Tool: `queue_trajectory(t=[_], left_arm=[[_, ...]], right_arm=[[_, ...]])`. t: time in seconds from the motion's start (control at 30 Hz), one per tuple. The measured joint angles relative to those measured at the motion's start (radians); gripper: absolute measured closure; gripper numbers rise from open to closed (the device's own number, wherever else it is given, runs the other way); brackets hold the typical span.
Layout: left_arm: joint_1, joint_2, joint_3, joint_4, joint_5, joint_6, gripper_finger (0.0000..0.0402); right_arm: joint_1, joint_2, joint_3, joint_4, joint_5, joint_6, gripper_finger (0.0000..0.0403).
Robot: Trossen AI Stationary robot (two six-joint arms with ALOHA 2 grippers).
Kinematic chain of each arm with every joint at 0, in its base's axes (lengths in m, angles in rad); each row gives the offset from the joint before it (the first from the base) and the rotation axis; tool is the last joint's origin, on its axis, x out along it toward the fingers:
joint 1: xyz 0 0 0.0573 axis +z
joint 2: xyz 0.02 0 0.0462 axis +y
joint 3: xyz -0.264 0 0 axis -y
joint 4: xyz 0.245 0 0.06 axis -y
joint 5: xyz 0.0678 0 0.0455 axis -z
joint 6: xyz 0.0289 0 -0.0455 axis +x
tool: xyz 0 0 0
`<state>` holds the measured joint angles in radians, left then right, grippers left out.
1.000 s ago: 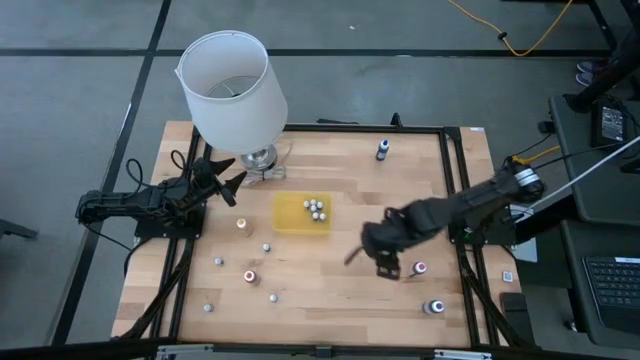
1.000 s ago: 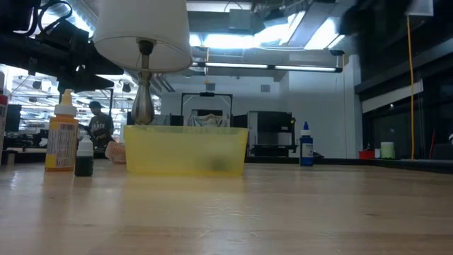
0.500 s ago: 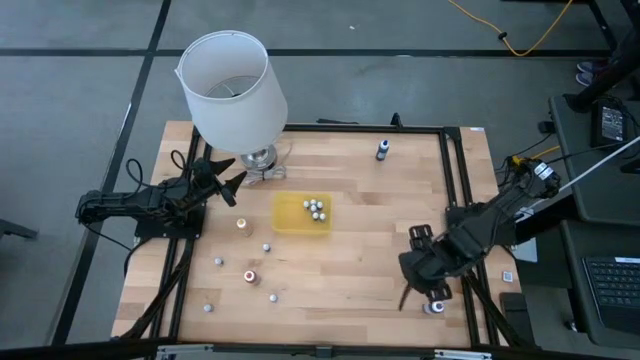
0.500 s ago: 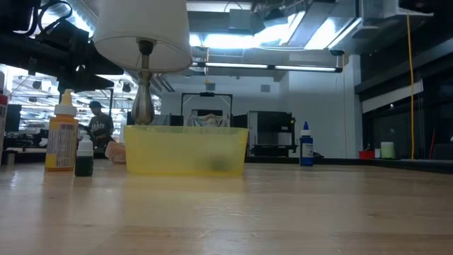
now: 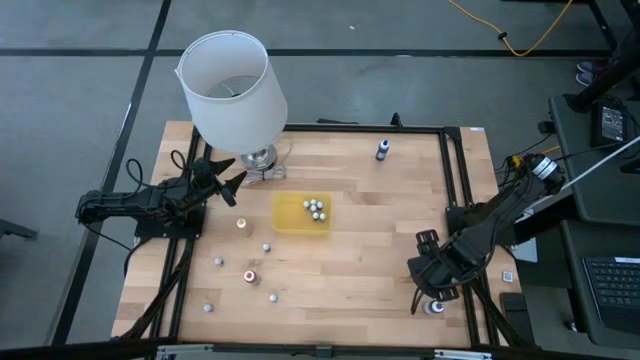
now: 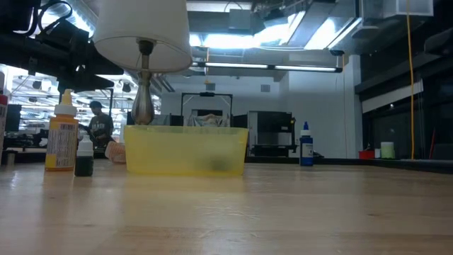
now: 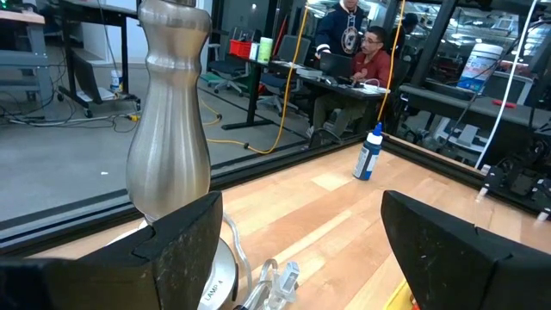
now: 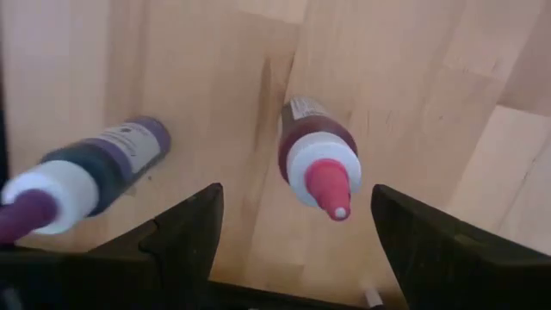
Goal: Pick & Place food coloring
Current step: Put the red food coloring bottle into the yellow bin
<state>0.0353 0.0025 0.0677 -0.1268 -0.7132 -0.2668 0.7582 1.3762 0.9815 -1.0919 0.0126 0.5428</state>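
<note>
1. Red-capped food coloring bottle [image 8: 314, 168]: small, round, dark red body, white collar, pointed red tip, upright on the wood, below the gap between the right gripper's [image 5: 432, 291] spread fingers, not gripped
2. Second bottle just beside it, purple-tipped bottle [image 8: 82, 182], dark body, white collar, paper label
3. More small round-topped bottles scattered on the table's left half, e.g. red-topped one [image 5: 250, 276]; cluster of whitish tops [image 5: 315, 208] inside the flat yellow translucent tray [image 5: 290, 215] mid-table; blue bottle [image 5: 381, 150] at far edge
4. Right gripper low at the table's near right corner, jaws open
5. Left gripper [image 5: 228, 181] parked at the left edge by the lamp's smooth metal base [image 7: 170, 129], jaws open and empty
6. Table [image 5: 360, 250]: pale wood planks, black frame; white drum lampshade [image 5: 230, 88]
</note>
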Motion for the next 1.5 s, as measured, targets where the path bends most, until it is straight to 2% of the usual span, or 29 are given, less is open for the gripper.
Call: queue_trajectory(t=[0.3, 0.67, 0.8, 1.3, 1.5], left_arm=[[0.000, 0.000, 0.000, 0.000, 0.000, 0.000, 0.0089], [0.000, 0.000, 0.000, 0.000, 0.000, 0.000, 0.0089], [0.000, 0.000, 0.000, 0.000, 0.000, 0.000, 0.0090], [0.000, 0.000, 0.000, 0.000, 0.000, 0.000, 0.0090], [0.000, 0.000, 0.000, 0.000, 0.000, 0.000, 0.0090]], right_arm=[[-0.006, 0.000, -0.050, 0.132, 0.049, -0.025, 0.0108], [-0.029, 0.000, -0.073, 0.129, 0.066, -0.026, 0.0111], [-0.029, 0.000, -0.073, 0.122, 0.066, -0.027, 0.0136], [-0.029, 0.000, -0.064, 0.091, 0.054, -0.024, 0.0273], [-0.029, 0.001, -0.016, 0.065, 0.054, -0.024, 0.0280]])
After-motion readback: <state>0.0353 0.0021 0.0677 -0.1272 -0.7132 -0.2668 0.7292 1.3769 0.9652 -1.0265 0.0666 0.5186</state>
